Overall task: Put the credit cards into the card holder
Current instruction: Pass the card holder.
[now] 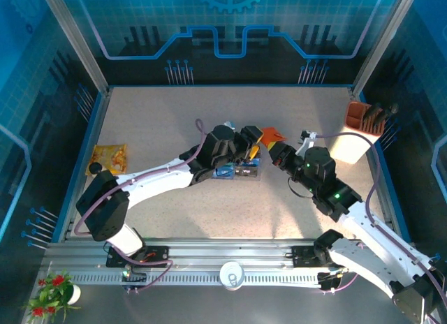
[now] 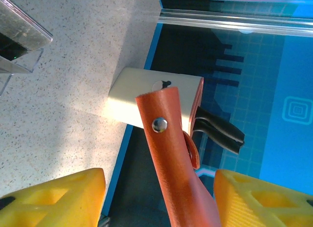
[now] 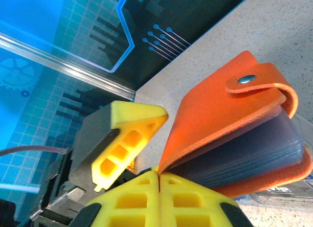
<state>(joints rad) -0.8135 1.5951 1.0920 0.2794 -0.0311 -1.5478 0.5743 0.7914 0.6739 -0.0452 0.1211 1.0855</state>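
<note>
The orange-red card holder [image 1: 269,136] hangs in the air over the middle of the table. My right gripper [image 3: 159,175] is shut on the edge of its cover. It hangs half open, showing the grey-blue pocket [image 3: 254,148] and the snap strap [image 3: 254,82]. My left gripper [image 2: 159,175] is open and straddles the flap with the round snap [image 2: 159,124], with a gap on each side of it. The yellow fingers [image 2: 54,197] do not touch the leather. The credit cards [image 1: 225,172] lie in a clear plastic tray [image 1: 241,172] just below both grippers.
A tall orange-and-white box of black-handled tools stands at the right edge, beyond the wallet in the left wrist view. A yellow packet [image 1: 108,158] lies at the left edge. The clear tray's corner [image 2: 22,34] lies to the left of the left gripper.
</note>
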